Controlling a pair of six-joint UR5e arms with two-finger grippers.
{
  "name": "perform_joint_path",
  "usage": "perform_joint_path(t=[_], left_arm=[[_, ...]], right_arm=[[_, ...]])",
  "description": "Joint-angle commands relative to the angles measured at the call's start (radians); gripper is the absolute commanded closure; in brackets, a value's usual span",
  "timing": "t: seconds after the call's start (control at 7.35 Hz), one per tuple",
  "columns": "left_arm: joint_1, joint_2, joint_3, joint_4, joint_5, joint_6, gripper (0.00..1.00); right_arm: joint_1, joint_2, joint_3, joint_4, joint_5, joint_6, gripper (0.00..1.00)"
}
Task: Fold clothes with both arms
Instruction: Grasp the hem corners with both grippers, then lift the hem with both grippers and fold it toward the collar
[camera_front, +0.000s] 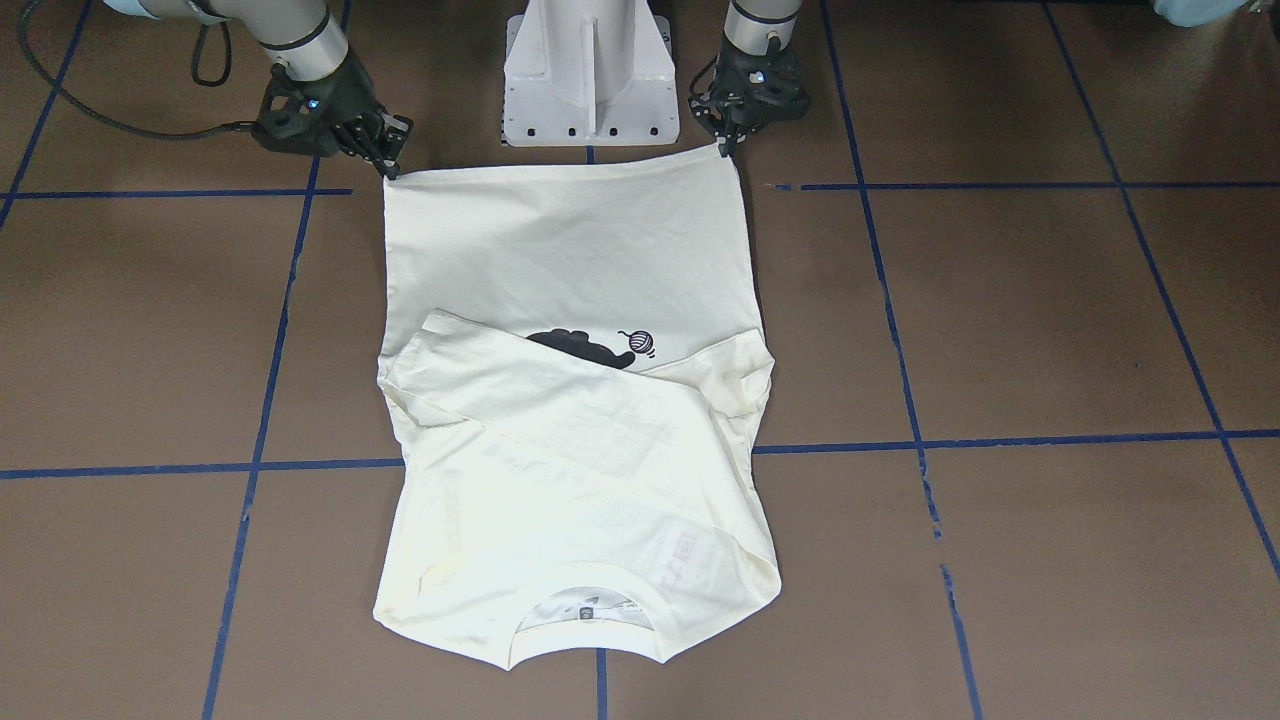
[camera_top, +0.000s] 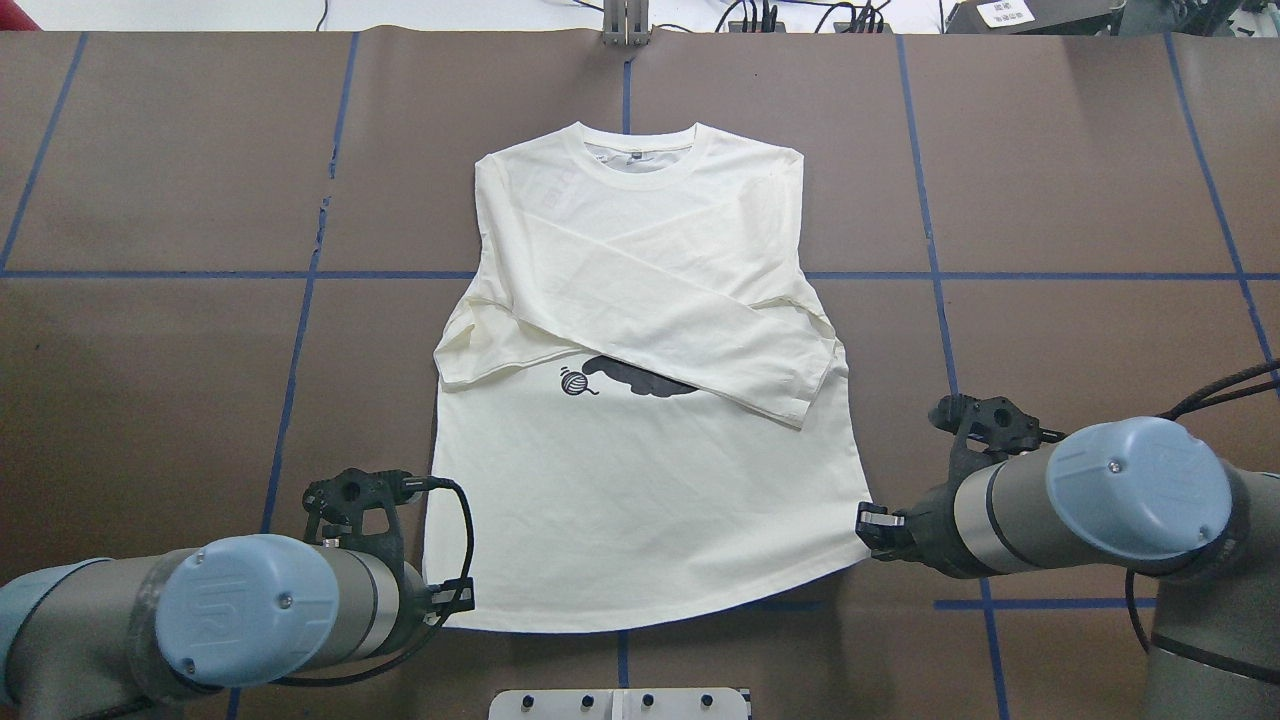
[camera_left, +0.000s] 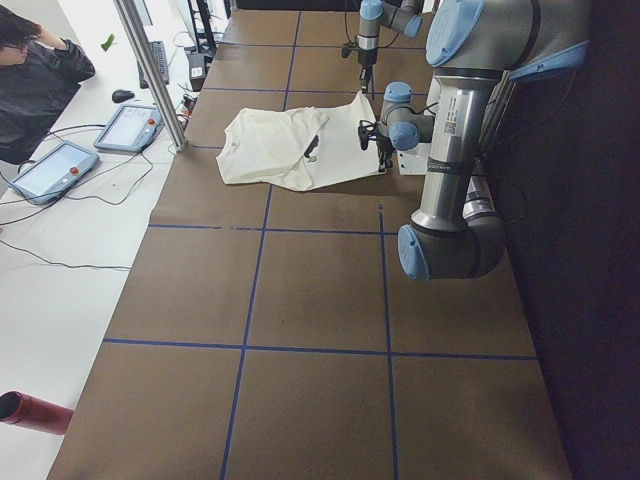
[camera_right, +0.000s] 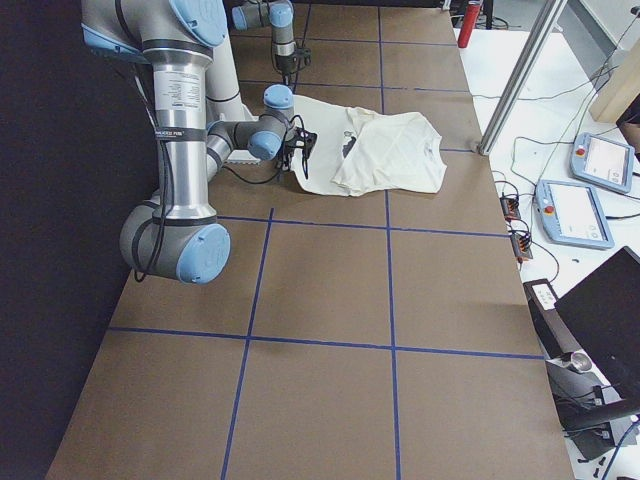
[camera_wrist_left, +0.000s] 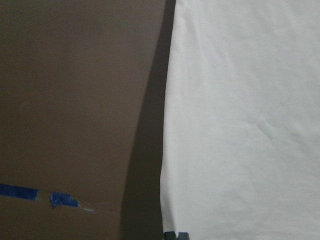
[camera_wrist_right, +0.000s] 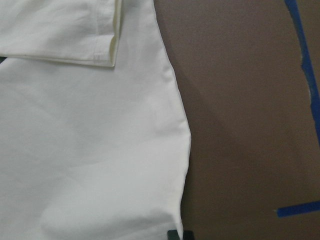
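The left gripper (camera_front: 728, 148) has its two fingers pinched together on the shirt's hem corner on the robot's left side, and the cloth rises to a small peak at the tips. The right gripper (camera_front: 388, 165) is likewise closed on the opposite hem corner, its body tilted in toward the cloth. In the left wrist view a dark fingertip (camera_wrist_left: 172, 235) sits right at the shirt's side edge; the right wrist view shows the same at the other edge, with a folded cuff (camera_wrist_right: 107, 50) farther up.

Between the two grippers the hem runs taut. The cream-white shirt (camera_top: 640, 500) lies print side up in the middle of the brown table (camera_top: 150, 380), collar (camera_top: 640, 160) toward the far side from the robot. Both sleeves are folded across the chest, crossing each other, and the upper one (camera_top: 700, 330) covers most of the black cat print (camera_top: 640, 378); the yarn-ball figure (camera_top: 573, 382) shows beside it.

The white pedestal base (camera_front: 590, 80) stands just behind the hem. Blue tape lines (camera_top: 300, 330) grid the table. A person (camera_left: 40, 75) sits beyond the table's far edge in the left side view.
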Motion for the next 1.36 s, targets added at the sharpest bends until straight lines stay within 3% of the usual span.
perform_joint_path(t=[0.0, 0.14, 0.41, 0.68, 1.09, 1.22], left_arm=[[-0.001, 0.0, -0.074, 0.037, -0.015, 0.061, 1.0], [0.001, 0.0, -0.112, 0.067, -0.017, 0.11, 1.0], [0.037, 0.027, -0.223, 0.161, -0.017, 0.175, 1.0], [0.073, 0.054, -0.262, 0.161, -0.017, 0.178, 1.0], [0.055, -0.003, -0.22, 0.152, -0.018, 0.178, 1.0], [-0.035, -0.059, -0.166, 0.152, -0.021, 0.193, 1.0]], right_arm=[[-0.003, -0.075, 0.119, -0.001, 0.092, -0.006, 1.0], [-0.029, -0.086, 0.153, -0.001, 0.142, -0.002, 1.0], [-0.128, -0.101, 0.194, -0.001, 0.152, 0.018, 1.0], [-0.14, -0.095, 0.214, -0.001, 0.158, 0.026, 1.0], [-0.004, -0.066, 0.189, 0.002, 0.155, 0.012, 1.0], [0.085, -0.028, 0.155, 0.002, 0.157, 0.006, 1.0]])
